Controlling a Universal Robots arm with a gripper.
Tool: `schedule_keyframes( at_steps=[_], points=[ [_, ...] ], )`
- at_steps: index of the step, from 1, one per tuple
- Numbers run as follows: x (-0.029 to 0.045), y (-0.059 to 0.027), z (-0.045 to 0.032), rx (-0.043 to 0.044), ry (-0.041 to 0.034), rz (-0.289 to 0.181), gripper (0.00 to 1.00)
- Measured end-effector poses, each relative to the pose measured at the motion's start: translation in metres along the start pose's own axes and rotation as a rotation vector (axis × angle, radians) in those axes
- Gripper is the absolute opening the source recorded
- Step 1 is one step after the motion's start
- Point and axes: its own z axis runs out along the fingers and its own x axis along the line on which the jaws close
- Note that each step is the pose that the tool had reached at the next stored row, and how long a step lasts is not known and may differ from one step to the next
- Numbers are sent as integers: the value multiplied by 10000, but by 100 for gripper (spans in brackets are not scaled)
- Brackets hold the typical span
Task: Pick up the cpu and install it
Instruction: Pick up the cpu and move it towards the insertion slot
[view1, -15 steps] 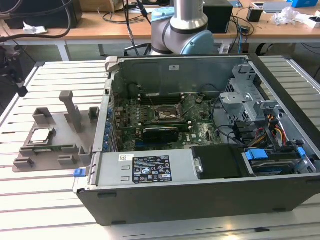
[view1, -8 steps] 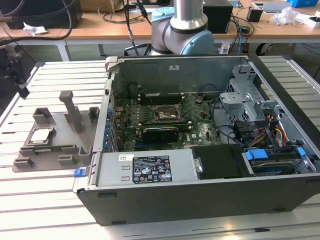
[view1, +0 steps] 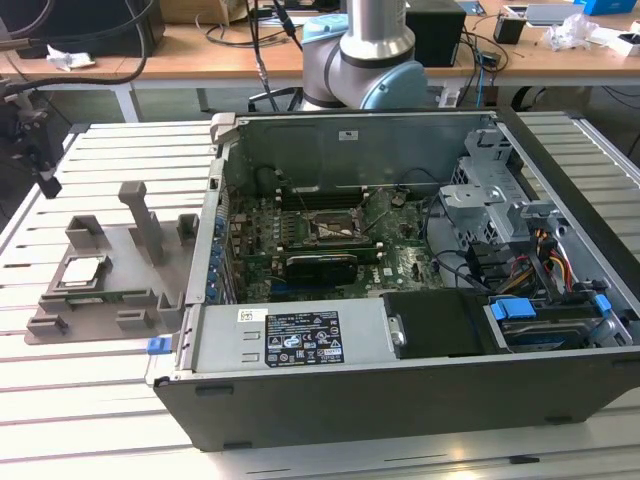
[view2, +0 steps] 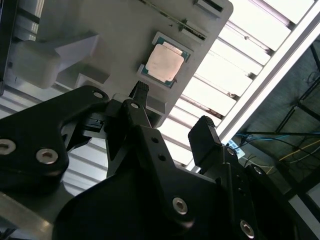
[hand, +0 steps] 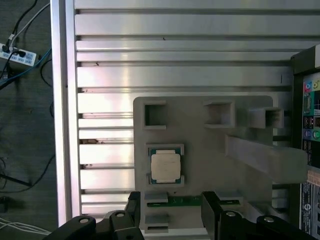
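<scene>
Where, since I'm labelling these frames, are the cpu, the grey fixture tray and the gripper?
cpu (hand: 165, 166): first wrist view, middle of its metal lid.
fixture tray (hand: 205, 160): first wrist view, bare flat surface beside the cpu.
gripper (hand: 171, 200): first wrist view, midway between its open fingertips.

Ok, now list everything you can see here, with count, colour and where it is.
table: one, pale slatted metal, bearing case and tray
computer case: one, dark grey, open, on the table
motherboard socket: one, black-framed, inside the case
fixture tray: one, grey, on the table, exterior view's left of the case
cpu: one, silver-grey, seated in the tray
robot arm: one, silver and pale blue, beyond the case
claw: one, black, open, above the tray near the cpu
</scene>
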Motion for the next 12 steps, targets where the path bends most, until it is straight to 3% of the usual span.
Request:
schedule_keyframes(
  at_steps=[12],
  points=[
    [4,67,121,0,-1,-1,60]
  ],
)
